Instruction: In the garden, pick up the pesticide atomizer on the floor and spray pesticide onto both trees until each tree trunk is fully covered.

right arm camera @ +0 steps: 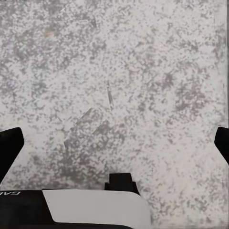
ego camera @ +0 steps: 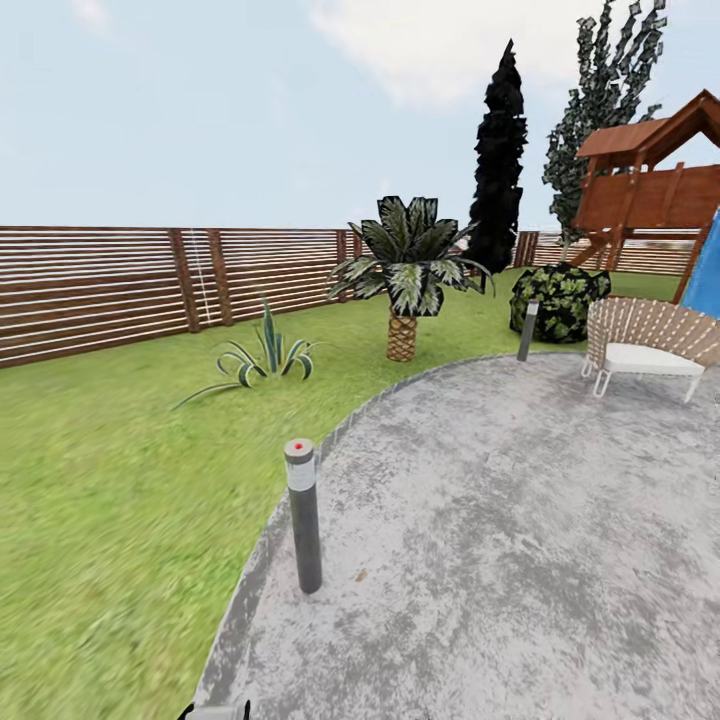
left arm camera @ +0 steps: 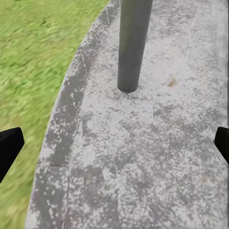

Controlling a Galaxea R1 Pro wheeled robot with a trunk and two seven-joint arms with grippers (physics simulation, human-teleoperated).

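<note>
Grey patio (ego camera: 520,560) — bollard lamp (ego camera: 302,515) upright

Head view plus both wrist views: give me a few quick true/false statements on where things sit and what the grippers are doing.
1. The grey bollard lamp with the red dot stands on the speckled grey paved patio, near its curved edge. True.
2. The white woven chair sits on the green grass lawn. False: it sits on the patio.
3. The left gripper is open, with nothing between its fingers. True.
4. The short palm with the scaly trunk grows out of the patio. False: it grows from the lawn.
5. The right gripper is shut on a black sprayer. False: it is open and empty above paving.
</note>
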